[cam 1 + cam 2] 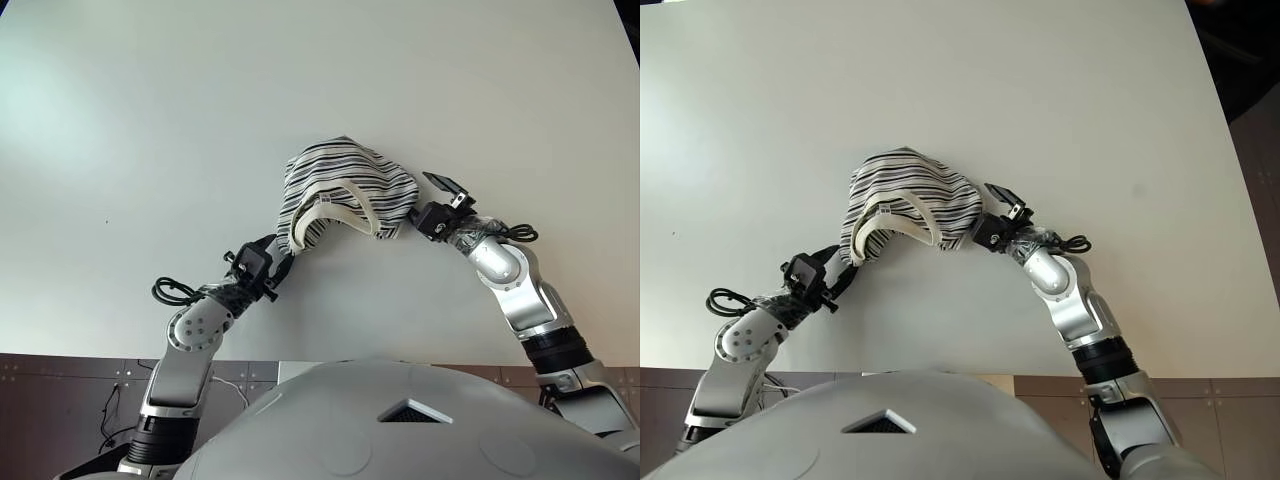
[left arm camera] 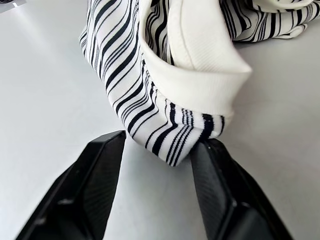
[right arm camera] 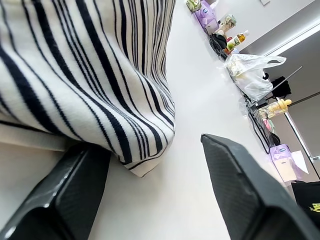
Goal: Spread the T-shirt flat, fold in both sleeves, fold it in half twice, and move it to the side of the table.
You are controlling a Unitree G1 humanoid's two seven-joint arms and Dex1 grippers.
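One striped T-shirt (image 1: 345,190), bunched, mid-surface (image 1: 150,120), nearer the robot's edge. Two grippers. Left gripper (image 1: 281,260): open, shirt corner lying between the fingers. Right gripper (image 1: 430,203): open, hem draped over one finger. Broad surface margin left, right and beyond the shirt.

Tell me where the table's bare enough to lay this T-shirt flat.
Bare: the table left of the bunched T-shirt, its whole far half, and its far right side. Crowded: mid near edge, where left jaws and right jaws flank the T-shirt.
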